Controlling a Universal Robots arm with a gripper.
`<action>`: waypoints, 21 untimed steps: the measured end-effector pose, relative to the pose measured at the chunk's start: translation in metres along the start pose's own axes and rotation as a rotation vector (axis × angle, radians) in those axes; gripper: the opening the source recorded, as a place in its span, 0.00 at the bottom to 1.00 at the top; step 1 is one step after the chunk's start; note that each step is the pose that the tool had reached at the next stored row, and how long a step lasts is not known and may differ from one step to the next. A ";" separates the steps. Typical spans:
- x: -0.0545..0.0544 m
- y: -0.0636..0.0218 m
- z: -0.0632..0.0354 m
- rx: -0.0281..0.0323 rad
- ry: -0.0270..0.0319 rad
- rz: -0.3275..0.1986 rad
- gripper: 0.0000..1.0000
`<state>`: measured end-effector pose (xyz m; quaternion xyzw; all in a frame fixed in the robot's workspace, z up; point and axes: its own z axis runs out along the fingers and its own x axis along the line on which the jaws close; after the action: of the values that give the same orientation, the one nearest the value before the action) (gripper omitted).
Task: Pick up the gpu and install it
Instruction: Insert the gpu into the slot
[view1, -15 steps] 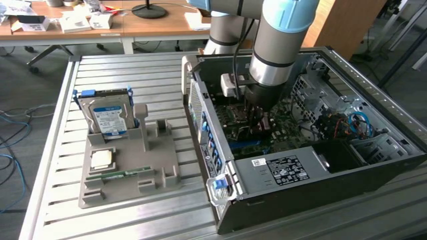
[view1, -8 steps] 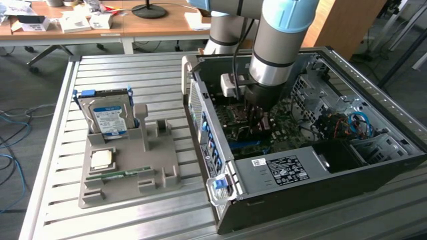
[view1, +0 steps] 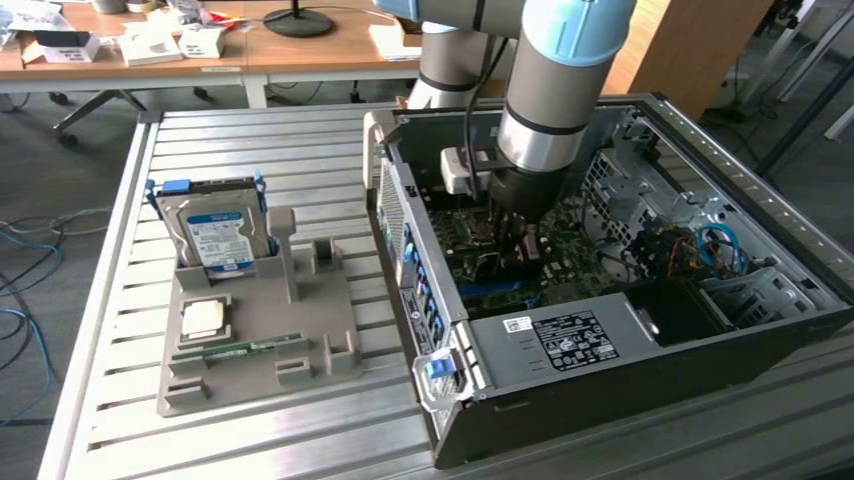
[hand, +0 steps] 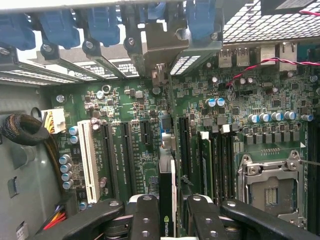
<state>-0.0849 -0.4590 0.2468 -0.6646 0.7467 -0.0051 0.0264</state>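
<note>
Tool (hand: 172, 219) clamps gpu (hand: 166, 192) edge-on; long axis parallel to motherboard slots (hand: 128, 150).

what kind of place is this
Probably a robotics lab or workshop: an open computer case sits on a slatted metal table, a robot arm reaches into it, and cluttered desks stand behind.

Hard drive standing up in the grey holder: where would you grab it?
Pinch the hard drive by its top edge, coming straight down from above, with a finger on each flat face. It stands upright, and the grey holder covers its lower part, so the top is the free part.
</note>
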 end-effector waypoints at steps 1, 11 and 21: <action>0.000 0.0003 0.0000 0.0019 -0.0006 0.000 0.26; 0.000 0.0019 0.0000 0.0122 -0.0045 0.000 0.26; 0.000 0.0019 -0.0007 0.0121 -0.0046 0.000 0.26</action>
<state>-0.0869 -0.4590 0.2474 -0.6646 0.7465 -0.0081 0.0322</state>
